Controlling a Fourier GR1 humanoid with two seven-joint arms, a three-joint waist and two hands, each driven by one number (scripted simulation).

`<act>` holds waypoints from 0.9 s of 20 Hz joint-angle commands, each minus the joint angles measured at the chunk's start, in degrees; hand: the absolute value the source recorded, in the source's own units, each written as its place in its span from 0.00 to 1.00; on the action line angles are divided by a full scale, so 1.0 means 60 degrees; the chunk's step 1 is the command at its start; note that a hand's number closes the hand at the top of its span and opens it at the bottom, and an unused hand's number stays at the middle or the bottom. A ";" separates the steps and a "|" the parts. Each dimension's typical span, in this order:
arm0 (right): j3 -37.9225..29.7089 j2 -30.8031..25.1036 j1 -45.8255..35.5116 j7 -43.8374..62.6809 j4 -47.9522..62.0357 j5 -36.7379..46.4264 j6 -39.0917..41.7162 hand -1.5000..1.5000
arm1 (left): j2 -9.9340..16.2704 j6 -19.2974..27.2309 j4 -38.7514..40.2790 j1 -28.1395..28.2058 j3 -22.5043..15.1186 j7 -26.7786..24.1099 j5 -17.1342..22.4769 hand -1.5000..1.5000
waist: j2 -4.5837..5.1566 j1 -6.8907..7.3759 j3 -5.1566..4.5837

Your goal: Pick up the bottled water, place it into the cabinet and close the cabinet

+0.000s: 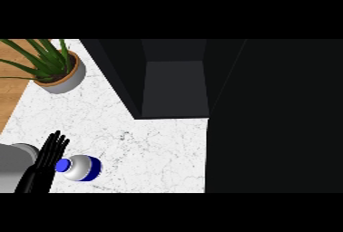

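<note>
Operator: Report the near edge of the counter.

Technician: The left hand (pixel 46 161) enters at the lower left on a grey forearm (pixel 15 166). Its fingers are straight and extended, pointing away from the robot. It grips nothing. The bottled water (pixel 84 167) stands just beside it on the white marble counter (pixel 147 149), seen from above: a white body with a blue band and a blue cap. The cap sits against the side of the hand; whether they actually touch cannot be determined from this view.

Operator: Status of the right hand?

Technician: Not visible in the head view.

Operator: What lies beyond the bottle?

Technician: Bare marble, then the cabinet (pixel 174 86), a dark block with an open compartment facing the counter. Its grey interior floor is visible. A large black panel (pixel 275 118) covers the whole right side of the view and hides the counter there. It cannot be confirmed whether this panel is the cabinet door.

Operator: Anything else?

Technician: A potted plant (pixel 59 72) stands at the far left, well apart from the bottle, left of the cabinet. A wooden surface (pixel 13 95) borders the marble at that edge.
</note>
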 commanded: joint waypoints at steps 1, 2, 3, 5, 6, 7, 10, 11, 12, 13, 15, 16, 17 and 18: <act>-0.0277 -0.0198 0.0624 0.0430 -0.1407 -0.0541 0.0014 0.00 | 0.0342 0.0326 0.1816 -0.1137 0.0309 -0.0843 -0.0250 0.00 | 0.0008 -0.0003 0.0001; 0.0058 -0.0197 0.0861 0.0035 -0.1300 -0.0370 0.0250 0.00 | 0.0359 0.0333 0.2473 -0.0786 0.0243 -0.1676 -0.0609 0.00 | 0.0001 -0.0036 -0.0004; 0.0257 -0.0205 0.1140 0.0251 -0.1613 -0.0041 0.0145 0.00 | 0.0148 0.0587 0.2209 -0.0863 0.0068 -0.1682 -0.0712 0.00 | -0.0006 0.0002 0.0000; 0.0047 -0.0237 0.1395 -0.0574 -0.0970 -0.0239 0.0447 0.00 | 0.0819 -0.0316 0.3598 -0.1137 0.0265 -0.2307 -0.0524 0.00 | -0.0010 -0.0081 -0.0004; 0.0055 -0.0168 0.0986 0.0092 -0.1271 -0.0302 0.0116 0.00 | 0.0754 -0.0517 0.3588 -0.1343 0.0219 -0.2041 -0.0312 0.00 | 0.0011 0.0034 -0.0001; 0.0122 -0.0251 0.1565 -0.0696 -0.0890 -0.0136 0.0483 0.00 | 0.0673 -0.0744 0.3968 -0.1195 0.0015 -0.2371 -0.0450 0.00 | -0.0013 -0.0078 -0.0004; 0.0015 -0.0291 0.1305 -0.0484 -0.1064 -0.0325 0.0374 0.00 | 0.0396 -0.0674 0.4549 -0.1483 -0.0373 -0.2545 -0.0668 0.00 | 0.0013 0.0013 -0.0003; 0.0027 -0.0308 0.1607 -0.0364 -0.1426 -0.0431 0.0328 0.00 | 0.0722 -0.0914 0.4918 -0.1601 -0.0276 -0.2878 -0.0628 0.00 | 0.0015 -0.0018 -0.0009; -0.0690 -0.0504 0.0925 -0.0445 -0.0819 -0.0821 0.0435 0.00 | 0.0389 -0.0774 0.5301 -0.1724 -0.0528 -0.2938 -0.0800 0.00 | 0.0044 0.0031 -0.0007; 0.0017 -0.0361 0.1711 -0.0787 -0.1132 -0.0513 0.0601 0.00 | 0.0760 -0.1043 0.5603 -0.1921 -0.0312 -0.3147 -0.0607 0.00 | 0.0009 -0.0089 -0.0014; 0.0294 -0.0337 0.2200 -0.0718 -0.1583 -0.0230 0.0564 0.00 | 0.0374 -0.0782 0.5598 -0.1851 -0.0564 -0.3310 -0.0699 0.00 | -0.0005 -0.0084 -0.0015; -0.0199 -0.0456 0.2271 -0.1371 -0.1062 -0.0293 0.0771 0.00 | 0.0545 -0.0961 0.5771 -0.2339 -0.0288 -0.2748 -0.0290 0.00 | -0.0017 -0.0098 -0.0003; -0.0773 -0.0474 0.1604 -0.1632 -0.0142 -0.0798 0.0850 0.00 | 0.0678 -0.1067 0.6116 -0.2562 -0.0254 -0.3000 -0.0265 0.00 | 0.0010 -0.0025 0.0001; -0.0080 -0.0344 0.1860 -0.0863 -0.1330 -0.0461 0.0557 0.00 | 0.0453 -0.0811 0.6240 -0.1992 -0.0392 -0.3928 -0.0496 0.00 | 0.0032 0.0012 -0.0021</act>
